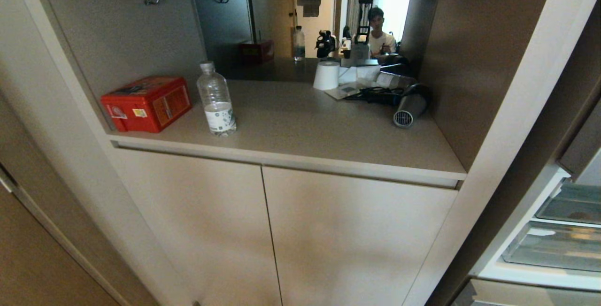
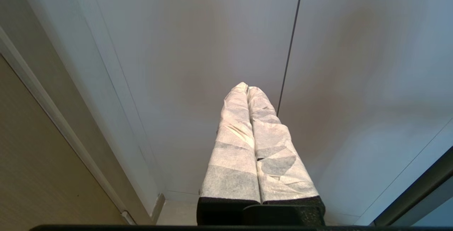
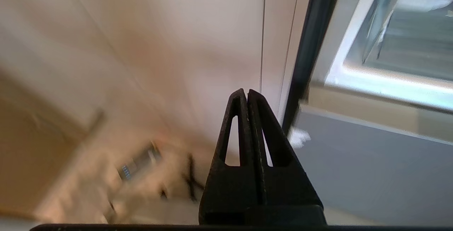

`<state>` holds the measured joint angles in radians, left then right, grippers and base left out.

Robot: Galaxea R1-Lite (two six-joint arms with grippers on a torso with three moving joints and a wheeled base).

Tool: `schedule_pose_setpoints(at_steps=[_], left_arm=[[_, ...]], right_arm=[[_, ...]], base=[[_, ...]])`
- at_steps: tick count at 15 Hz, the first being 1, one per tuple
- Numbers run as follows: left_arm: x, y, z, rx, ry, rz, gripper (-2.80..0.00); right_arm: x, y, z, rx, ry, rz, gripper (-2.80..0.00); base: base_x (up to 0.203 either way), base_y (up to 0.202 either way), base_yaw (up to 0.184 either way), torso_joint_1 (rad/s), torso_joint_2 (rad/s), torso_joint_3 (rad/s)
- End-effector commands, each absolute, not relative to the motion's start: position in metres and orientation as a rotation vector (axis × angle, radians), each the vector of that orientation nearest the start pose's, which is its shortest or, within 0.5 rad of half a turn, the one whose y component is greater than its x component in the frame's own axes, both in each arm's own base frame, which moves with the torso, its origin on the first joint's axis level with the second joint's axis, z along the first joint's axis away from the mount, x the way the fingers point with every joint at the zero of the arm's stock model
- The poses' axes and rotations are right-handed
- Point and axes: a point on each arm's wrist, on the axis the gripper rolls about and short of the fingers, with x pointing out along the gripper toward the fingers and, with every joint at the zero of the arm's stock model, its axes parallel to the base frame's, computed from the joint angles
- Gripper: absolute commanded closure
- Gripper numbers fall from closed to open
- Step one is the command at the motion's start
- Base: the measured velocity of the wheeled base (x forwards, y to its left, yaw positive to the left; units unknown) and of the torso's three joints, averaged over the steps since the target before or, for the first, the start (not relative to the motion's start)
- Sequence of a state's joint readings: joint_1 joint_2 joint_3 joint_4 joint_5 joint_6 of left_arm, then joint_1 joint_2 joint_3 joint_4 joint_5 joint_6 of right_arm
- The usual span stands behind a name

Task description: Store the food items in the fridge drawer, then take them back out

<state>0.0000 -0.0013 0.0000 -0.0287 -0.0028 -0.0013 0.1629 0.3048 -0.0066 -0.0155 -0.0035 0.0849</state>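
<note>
On the counter niche before me, from left to right, stand a red tin box [image 1: 146,103], a clear water bottle [image 1: 216,99], a white upside-down cup [image 1: 326,75] and a hair dryer [image 1: 409,107]. Below are 2 pale cabinet doors [image 1: 281,231]. My left gripper [image 2: 247,88], fingers pressed together, points at them. My right gripper [image 3: 245,93], also closed and empty, hangs beside the silver-blue fridge drawer [image 3: 371,174]. I cannot see the food items.
</note>
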Motion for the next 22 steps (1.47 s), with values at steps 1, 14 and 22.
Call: schedule_pose_setpoints(at_steps=[1, 14, 22], left_arm=[[-0.022, 0.000, 0.075, -0.002, -0.020, -0.003, 0.00], [-0.022, 0.000, 0.075, -0.002, -0.020, -0.002, 0.00], [-0.022, 0.000, 0.075, -0.002, -0.020, -0.003, 0.00]], right_arm=[[-0.001, 0.000, 0.083, 0.058, 0.246, 0.098, 0.00], [-0.023, 0.000, 0.075, 0.003, 0.003, 0.008, 0.00], [-0.023, 0.000, 0.075, -0.009, 0.005, 0.008, 0.00]], base=[[0.000, 0.000, 0.000, 0.000, 0.00, 0.000], [0.000, 0.000, 0.000, 0.000, 0.00, 0.000], [0.000, 0.000, 0.000, 0.000, 0.00, 0.000]])
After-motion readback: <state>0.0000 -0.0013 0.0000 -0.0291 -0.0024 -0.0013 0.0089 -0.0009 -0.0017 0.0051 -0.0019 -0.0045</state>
